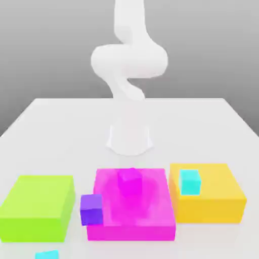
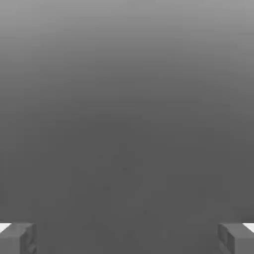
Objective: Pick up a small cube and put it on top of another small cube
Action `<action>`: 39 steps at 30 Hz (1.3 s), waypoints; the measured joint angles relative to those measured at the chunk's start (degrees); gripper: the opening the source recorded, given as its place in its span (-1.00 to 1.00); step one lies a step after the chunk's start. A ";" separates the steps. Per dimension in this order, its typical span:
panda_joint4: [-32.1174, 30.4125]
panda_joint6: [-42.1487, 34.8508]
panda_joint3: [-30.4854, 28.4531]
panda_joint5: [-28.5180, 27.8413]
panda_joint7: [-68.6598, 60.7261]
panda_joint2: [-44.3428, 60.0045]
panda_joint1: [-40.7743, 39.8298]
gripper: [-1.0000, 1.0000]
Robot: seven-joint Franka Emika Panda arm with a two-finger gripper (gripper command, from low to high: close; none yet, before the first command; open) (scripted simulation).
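The step in hand, as I judged it, was the approach: nothing was held, so the job was to choose a cube and come down on it squarely.

Reading the exterior view from left to right, a cyan cube sat cut off at the bottom edge, below the big green block in the lower left. The purple cube sat on top of the big magenta block, at its front left corner and jutting out over the left edge. A small magenta cube rested on top of the magenta block at lower centre, hard to pick out against the same colour. A second cyan cube sat on the orange block at lower right.

I would have gone for one of the raised cubes. The purple one had no wall beside it, so a finger could fit on either side. For any of them, I would line the fingers up with two free faces, descend straight and close only once the cube was centred.

The arm rose from its base at centre, bulged at upper centre and left the frame at the top, so its hand was out of sight there. In the hand view the gripper was spread wide, fingertips far apart with nothing between them, looking out at plain grey with no cube in sight.
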 joint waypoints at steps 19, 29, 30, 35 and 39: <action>3.85 9.18 -10.75 9.32 -23.41 39.84 0.64 0.00; 5.72 14.34 -11.09 10.92 -33.35 60.13 -3.84 0.00; 5.89 14.90 -11.16 10.68 -34.07 62.09 -4.33 0.00; 7.87 21.15 -9.00 12.64 -36.97 72.35 -6.87 0.00; 8.18 22.09 -8.55 13.08 -37.31 73.67 -7.24 -1.00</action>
